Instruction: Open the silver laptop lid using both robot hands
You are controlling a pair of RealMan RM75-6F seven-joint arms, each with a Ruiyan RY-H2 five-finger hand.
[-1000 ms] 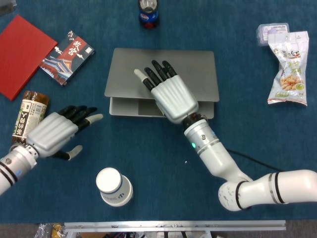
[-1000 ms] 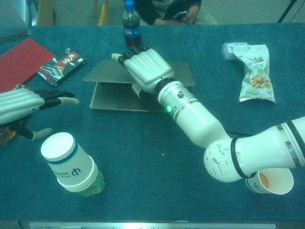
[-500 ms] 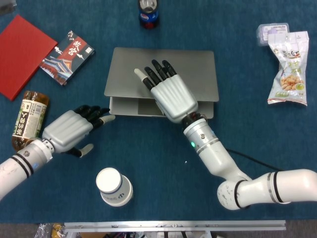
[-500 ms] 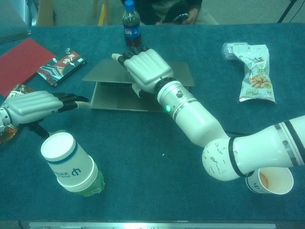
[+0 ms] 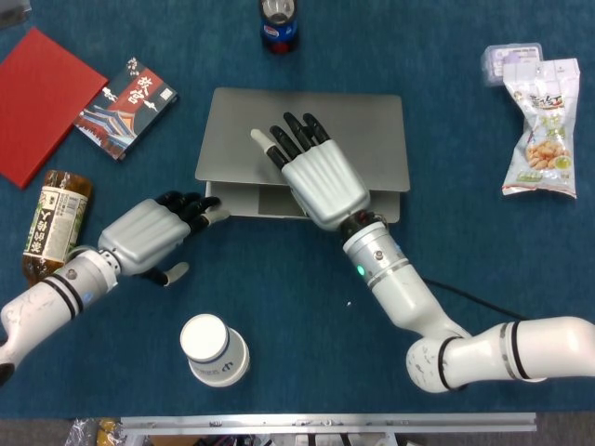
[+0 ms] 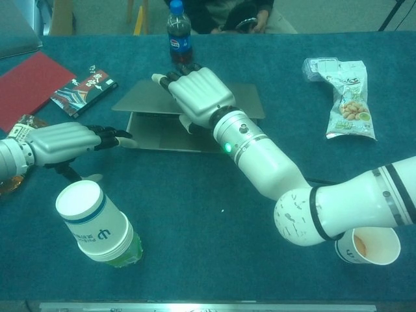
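Flat silver laptop [image 5: 307,139] sits mid-table on the blue cloth [image 5: 279,297], lid raised a crack above the base at the near edge. Right hand [image 5: 316,177] lies palm-down on the lid, fingers spread, gripping it with the thumb under its near edge. Left hand [image 5: 153,237] reaches in from the left, fingers extended, tips at the laptop's front-left corner; actual contact unclear. Only the lid held. White paper cup [image 5: 214,348] near the front edge.

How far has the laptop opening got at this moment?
Started: the silver laptop's lid is lifted a crack, a strip of the base showing beneath. In hand: the right hand lies over the lid; the left hand reaches the base's left front corner. Left: raising the lid fully.
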